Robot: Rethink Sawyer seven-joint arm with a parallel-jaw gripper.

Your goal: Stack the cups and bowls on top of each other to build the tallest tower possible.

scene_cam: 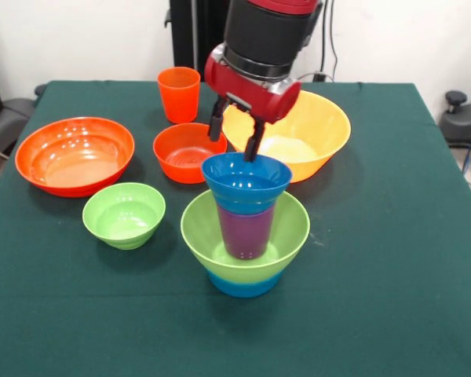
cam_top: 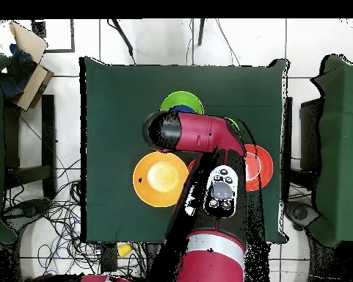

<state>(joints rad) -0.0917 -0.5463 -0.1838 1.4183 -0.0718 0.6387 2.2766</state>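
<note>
Tower point(scene_cam: 245, 250) sits centre-near on the green table point(scene_cam: 392, 259): light blue bowl point(scene_cam: 243, 284) at the base, light green bowl point(scene_cam: 276, 236) nested on it, purple cup point(scene_cam: 246, 232) upright inside, dark blue bowl point(scene_cam: 246, 182) on the cup's top.

Gripper point(scene_cam: 235, 133) hangs over the dark blue bowl's far rim, fingers spread. One finger tip reaches the rim; the other is clear to its left. Nothing held.

Just behind: large yellow-orange bowl point(scene_cam: 318, 126) on the right, medium red-orange bowl point(scene_cam: 180, 153) on the left. Orange-red cup point(scene_cam: 179, 94) upright, farther back. Large red-orange bowl point(scene_cam: 74, 155) far left; second light green bowl point(scene_cam: 124, 214) near it.

No readable labels or writing.
</note>
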